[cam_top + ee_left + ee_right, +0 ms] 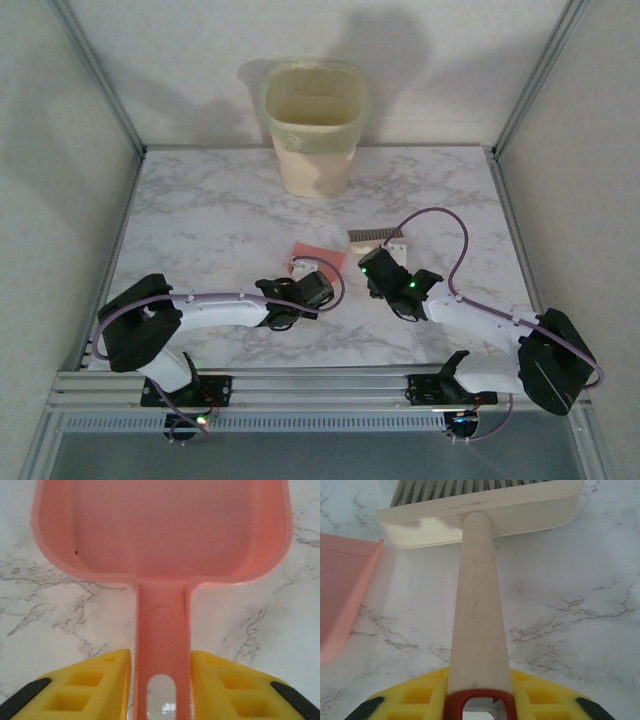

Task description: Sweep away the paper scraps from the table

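A: Where was the table seen, and what was set on it?

B: The table (pixel 220 210) was spread across the middle of the top view. A bin (pixel 316 130) was stood at its upper centre edge. A dustpan (pixel 160 530) and a brush (pixel 475 605) were laid near frame centre, the brush just to the right.

A: How was the right gripper found?

B: The right gripper (pixel 479 680) was clenched on the brush handle at the bottom of its wrist view, with the brush head at the top and the dustpan rim at the left edge.

A: And the left?

B: The left gripper (pixel 161 662) was set astride the dustpan handle, one finger close on each side. Whether the handle was pinched or free could not be told.

A: The scraps?

B: Their place could not be told; perhaps the bin, but its inside was poorly seen.
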{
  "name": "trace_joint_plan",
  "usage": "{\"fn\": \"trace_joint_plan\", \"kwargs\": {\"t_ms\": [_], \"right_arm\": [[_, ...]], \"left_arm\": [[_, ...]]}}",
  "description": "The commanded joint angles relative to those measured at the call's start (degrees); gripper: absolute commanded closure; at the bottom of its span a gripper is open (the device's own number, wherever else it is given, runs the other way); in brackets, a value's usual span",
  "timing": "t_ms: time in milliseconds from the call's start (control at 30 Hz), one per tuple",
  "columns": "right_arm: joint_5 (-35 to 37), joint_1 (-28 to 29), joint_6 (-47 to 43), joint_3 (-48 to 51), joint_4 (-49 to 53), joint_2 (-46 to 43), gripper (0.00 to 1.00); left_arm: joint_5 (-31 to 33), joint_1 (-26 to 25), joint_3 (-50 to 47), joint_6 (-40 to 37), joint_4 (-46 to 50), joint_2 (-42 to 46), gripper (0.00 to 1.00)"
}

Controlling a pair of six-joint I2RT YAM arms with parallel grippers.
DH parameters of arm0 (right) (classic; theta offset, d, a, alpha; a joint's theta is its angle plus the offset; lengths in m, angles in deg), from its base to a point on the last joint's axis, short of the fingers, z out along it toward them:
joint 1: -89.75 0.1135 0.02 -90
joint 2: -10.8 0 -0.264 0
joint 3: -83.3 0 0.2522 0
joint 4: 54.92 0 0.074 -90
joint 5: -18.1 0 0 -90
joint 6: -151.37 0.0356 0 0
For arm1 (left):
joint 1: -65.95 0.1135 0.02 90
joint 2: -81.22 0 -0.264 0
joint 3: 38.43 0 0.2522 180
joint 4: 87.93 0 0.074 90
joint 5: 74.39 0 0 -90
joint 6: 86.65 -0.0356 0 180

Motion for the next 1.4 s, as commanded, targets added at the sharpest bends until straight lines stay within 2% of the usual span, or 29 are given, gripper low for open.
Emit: {"fn": "trace_joint_plan", "kwargs": {"t_ms": [0,67,267,533,567,600,733,767,800,1100,1267,1367], "right_arm": [[-0.5,-0.27,-0.62,-1.49,-1.64,-0.14,0.89],[-0.82,-0.27,-0.66,-1.46,-1.67,0.07,0.86],[-1.4,-0.27,-0.83,-1.33,-2.08,-0.1,0.84],[-1.45,-0.27,-0.83,-0.97,-2.27,-1.02,0.76],[-1.39,-0.27,-0.85,-0.9,-2.22,-1.21,0.75],[-1.39,-0.27,-0.72,-0.8,-2.2,-1.46,0.75],[-1.63,-0.29,-0.99,-0.13,-2.78,-2.91,0.66],[-1.71,-0.27,-1.05,0.19,-3.08,-3.49,0.63],[-1.82,-0.27,-1.07,0.48,-3.4,-4.04,0.62],[-0.85,-0.29,-0.7,2.47,-4.38,-8.9,0.57],[4.12,-0.27,1.32,5.04,-3.97,-15.84,0.52],[10.04,-0.28,3.85,7.23,-2.66,-21.35,0.39]], "left_arm": [[2.14,-0.27,1.33,-0.02,0.64,1.14,0.61],[2.14,-0.27,1.43,-0.04,0.77,1.33,0.57],[3.43,-0.2,1.95,0.03,1.56,3.21,0.43],[7.8,-0.23,1.38,0.61,1.78,9.82,0.27],[8.45,-0.21,1.13,0.78,1.67,10.96,0.21],[9.32,-0.23,0.87,0.97,1.67,12.1,0.19],[12.72,-0.19,-0.34,1.98,1.81,16.73,0.14],[13.75,-0.21,-0.65,2.29,1.82,17.96,0.08],[14.78,-0.24,-1.06,2.65,1.92,19.33,0.06],[23.73,0.68,-2.3,5.57,4.19,30.56,0.01],[30.25,1.24,-2.15,7.44,5.77,34.41,0.0],[36.02,1.52,-3.67,8.64,4.95,37.18,0.01]]}}
